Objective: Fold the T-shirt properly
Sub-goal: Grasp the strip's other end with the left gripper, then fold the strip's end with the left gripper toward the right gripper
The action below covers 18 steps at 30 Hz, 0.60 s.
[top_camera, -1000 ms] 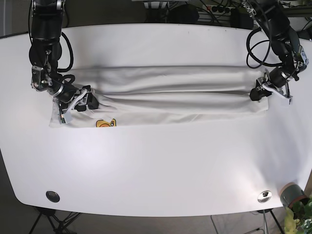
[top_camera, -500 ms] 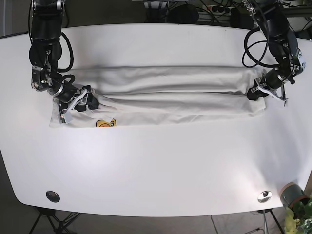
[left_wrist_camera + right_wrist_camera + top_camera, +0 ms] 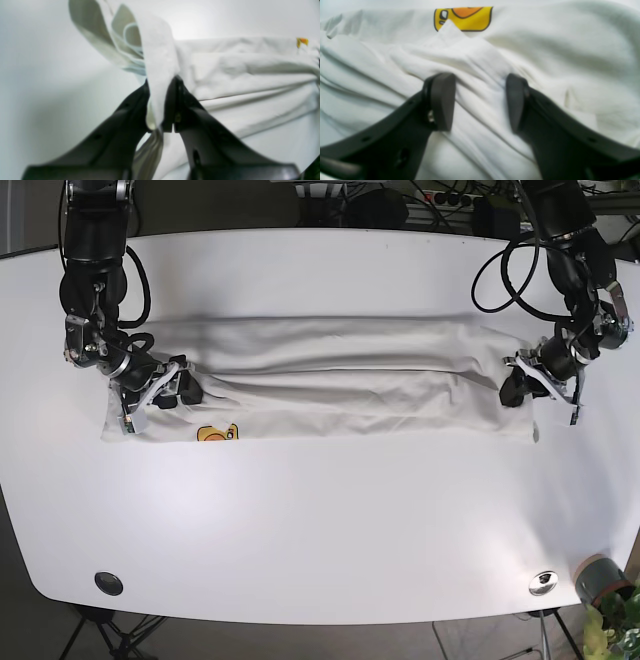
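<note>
The white T-shirt (image 3: 330,380) lies as a long horizontal band on the white table (image 3: 320,520), with a yellow duck print (image 3: 217,433) near its left end. My left gripper (image 3: 516,389), on the right of the base view, is shut on the shirt's right end. In the left wrist view it (image 3: 161,105) pinches a raised fold of cloth (image 3: 157,62) above the table. My right gripper (image 3: 168,391) rests on the shirt's left end. In the right wrist view it (image 3: 480,100) is open, its fingers (image 3: 442,100) either side of a ridge of cloth, with the duck print (image 3: 463,18) just beyond.
A black disc (image 3: 108,583) and a silver disc (image 3: 543,582) sit near the table's front edge. A grey cup (image 3: 598,578) and a plant stand off the front right corner. Cables (image 3: 440,198) lie behind the far edge.
My left gripper has moved left and toward the front with the shirt's right end, lifting it and pulling that end inward. The right arm has not moved.
</note>
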Each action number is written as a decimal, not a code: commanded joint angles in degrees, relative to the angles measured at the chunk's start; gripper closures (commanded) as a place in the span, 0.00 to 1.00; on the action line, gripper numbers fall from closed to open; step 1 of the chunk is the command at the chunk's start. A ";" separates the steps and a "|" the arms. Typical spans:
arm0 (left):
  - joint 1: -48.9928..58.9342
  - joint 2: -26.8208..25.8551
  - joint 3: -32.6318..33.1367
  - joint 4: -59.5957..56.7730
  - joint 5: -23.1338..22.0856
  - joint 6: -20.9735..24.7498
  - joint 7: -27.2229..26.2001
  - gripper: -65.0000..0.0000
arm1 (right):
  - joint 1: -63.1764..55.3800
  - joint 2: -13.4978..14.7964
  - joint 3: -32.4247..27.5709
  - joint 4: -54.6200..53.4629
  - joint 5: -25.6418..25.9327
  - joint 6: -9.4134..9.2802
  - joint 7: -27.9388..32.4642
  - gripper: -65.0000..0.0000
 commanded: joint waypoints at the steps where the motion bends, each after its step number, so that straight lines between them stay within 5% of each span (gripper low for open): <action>1: -0.05 -0.97 1.73 3.89 -1.24 -0.42 -1.11 1.00 | 0.01 -0.20 0.06 -0.14 -1.94 -0.99 -2.45 0.50; 18: -2.43 8.17 15.44 6.71 -1.24 3.27 -0.76 1.00 | 0.01 -0.55 0.06 -0.14 -1.94 -0.99 -2.45 0.50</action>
